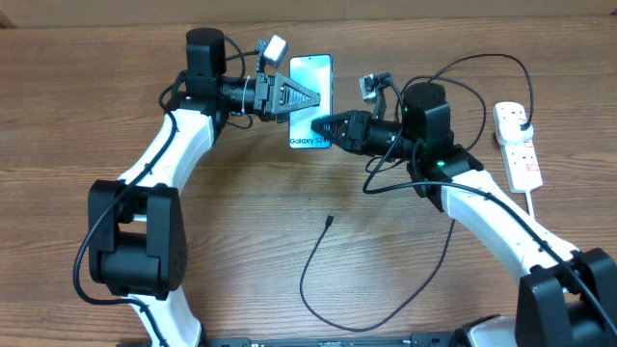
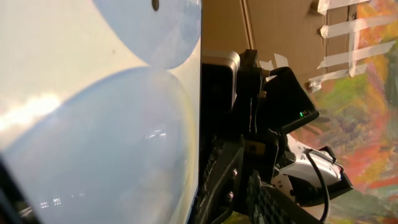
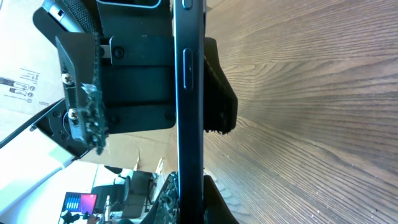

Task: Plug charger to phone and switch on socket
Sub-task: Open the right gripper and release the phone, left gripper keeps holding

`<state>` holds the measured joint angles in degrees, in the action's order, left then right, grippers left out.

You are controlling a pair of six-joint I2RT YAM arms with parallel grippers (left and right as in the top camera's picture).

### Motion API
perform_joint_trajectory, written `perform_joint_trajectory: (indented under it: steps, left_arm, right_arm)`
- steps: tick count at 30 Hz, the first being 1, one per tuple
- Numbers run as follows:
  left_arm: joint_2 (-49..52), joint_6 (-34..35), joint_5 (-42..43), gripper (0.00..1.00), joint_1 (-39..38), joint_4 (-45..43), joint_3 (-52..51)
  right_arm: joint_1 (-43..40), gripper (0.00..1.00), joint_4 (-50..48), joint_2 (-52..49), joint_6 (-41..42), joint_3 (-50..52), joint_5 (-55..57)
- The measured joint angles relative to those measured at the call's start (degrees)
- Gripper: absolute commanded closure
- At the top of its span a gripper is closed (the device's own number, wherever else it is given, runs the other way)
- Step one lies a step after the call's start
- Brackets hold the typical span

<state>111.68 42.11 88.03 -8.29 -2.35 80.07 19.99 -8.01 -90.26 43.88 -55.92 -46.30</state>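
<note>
The phone (image 1: 310,96) is held above the table, its light-blue screen facing up. From the right, my right gripper (image 1: 322,125) is shut on its lower right edge. In the right wrist view the phone (image 3: 186,93) is a dark edge-on bar clamped between that gripper's (image 3: 189,202) fingers. My left gripper (image 1: 316,99) reaches in from the left, one finger over the screen and one under; contact is unclear. The screen (image 2: 93,124) fills the left half of the left wrist view. The charger's connector tip (image 1: 331,220) lies loose on the table, its thin black cable (image 1: 307,289) looping toward the front.
The socket (image 1: 518,145), a white power strip, lies at the right edge with a dark plug (image 1: 522,119) in its far end and a white cord trailing toward me. Black cables arc behind the right arm (image 1: 434,125). Bare wooden table (image 1: 241,222) lies below the phone.
</note>
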Motion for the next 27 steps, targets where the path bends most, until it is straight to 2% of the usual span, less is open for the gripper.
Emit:
perform_joint_trajectory:
  steps: [9,12,17,20,24,27]
  left_arm:
    - [0.0,0.2,-0.1,0.44,-0.4,-0.1,0.0]
    - [0.0,0.4,0.0,0.47,-0.7,-0.3,0.0]
    - [0.0,0.8,-0.2,0.71,-0.7,-0.2,0.0]
    - [0.0,0.8,-0.5,0.94,-0.7,-0.2,0.0]
    - [0.0,0.3,1.6,0.96,-0.6,-0.6,0.0]
    - [0.0,-0.2,0.9,0.96,-1.0,-0.3,0.0]
  right_arm:
    - [0.0,0.96,0.7,0.0,0.0,0.0,-2.3]
    - [0.0,0.96,0.8,0.0,0.0,0.0,-2.9]
    - [0.0,0.96,0.5,0.0,0.0,0.0,-4.0]
    - [0.0,0.96,0.1,0.2,0.0,0.0,-4.8]
    - [-0.1,0.85,0.4,0.4,0.4,0.0,-6.2]
    - [-0.1,0.71,0.9,0.4,0.4,0.0,-5.8]
